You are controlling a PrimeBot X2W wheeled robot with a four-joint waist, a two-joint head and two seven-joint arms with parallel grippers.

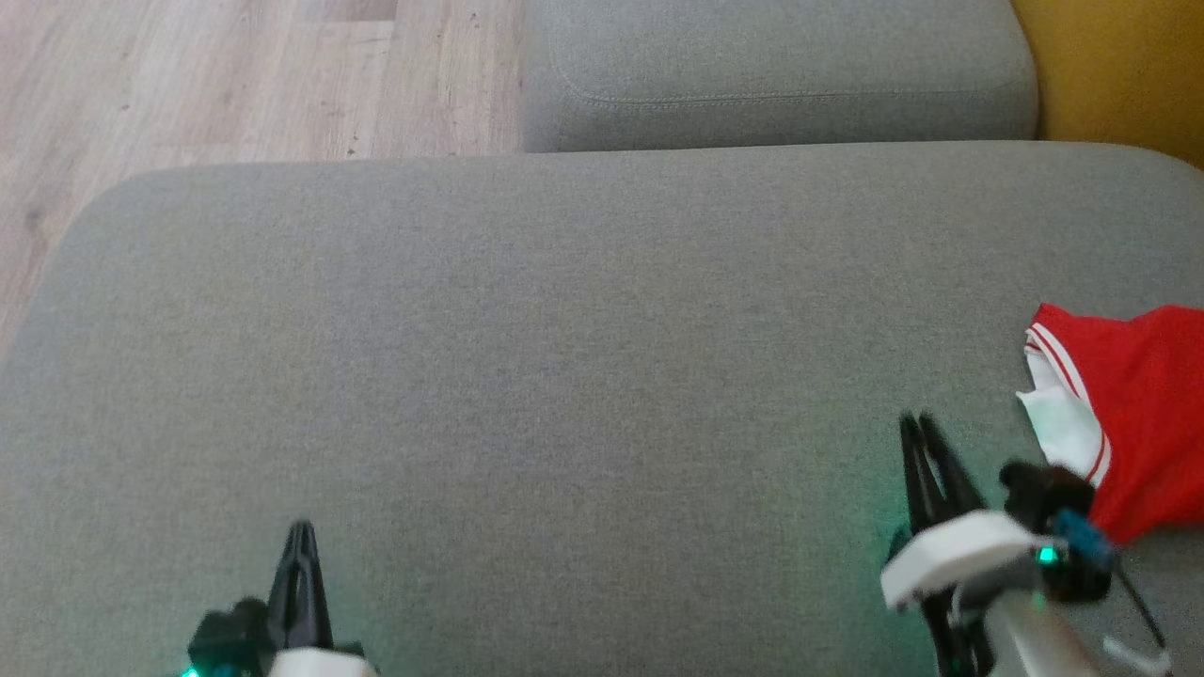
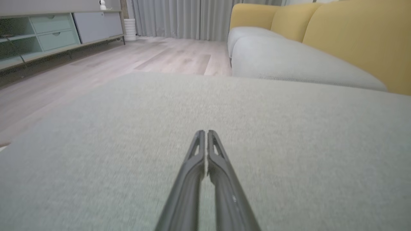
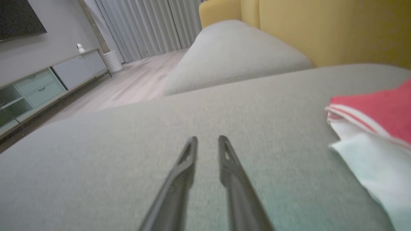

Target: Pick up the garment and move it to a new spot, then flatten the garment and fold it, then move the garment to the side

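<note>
The garment (image 1: 1148,414) is a crumpled red piece with white trim and a white panel, lying at the right edge of the big grey seat cushion (image 1: 564,357). My right gripper (image 1: 917,423) hovers just left of it, a short gap apart, fingers slightly open with nothing between them. In the right wrist view the garment (image 3: 375,109) lies to the right of the gripper (image 3: 208,139). My left gripper (image 1: 301,531) hovers over the cushion's front left, shut and empty, far from the garment; its fingers meet in the left wrist view (image 2: 205,132).
A second grey cushion (image 1: 771,75) lies beyond the big one, with a yellow backrest (image 1: 1119,66) at the far right. Wooden floor (image 1: 235,75) shows past the cushion's left and far edges. A low cabinet (image 2: 48,35) and curtains (image 2: 179,19) stand across the room.
</note>
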